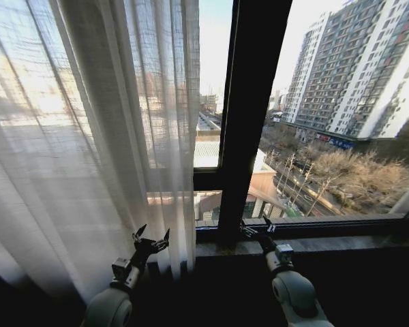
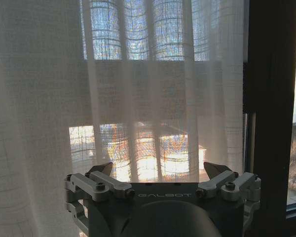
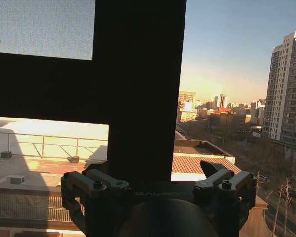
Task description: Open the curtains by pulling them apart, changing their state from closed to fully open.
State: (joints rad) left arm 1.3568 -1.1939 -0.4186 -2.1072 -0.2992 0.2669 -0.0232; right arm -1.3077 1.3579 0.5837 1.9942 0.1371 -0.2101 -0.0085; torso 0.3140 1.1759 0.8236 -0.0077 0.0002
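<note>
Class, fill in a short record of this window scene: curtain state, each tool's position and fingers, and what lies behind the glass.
Curtain: left curtain panel covers the left pane; right panes bare
Left tool: open, at the curtain's lower edge, not gripping
Right tool: open, before the dark window frame, near the sill
Outside: high-rise building, street below

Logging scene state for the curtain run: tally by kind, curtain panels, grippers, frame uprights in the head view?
Curtain panels: 1, the curtain drawn across the left of the window
Grippers: 2, left gripper open at the curtain's hem, right gripper open by the sill
Dark frame uprights: 1, window frame
Total: 4
</note>
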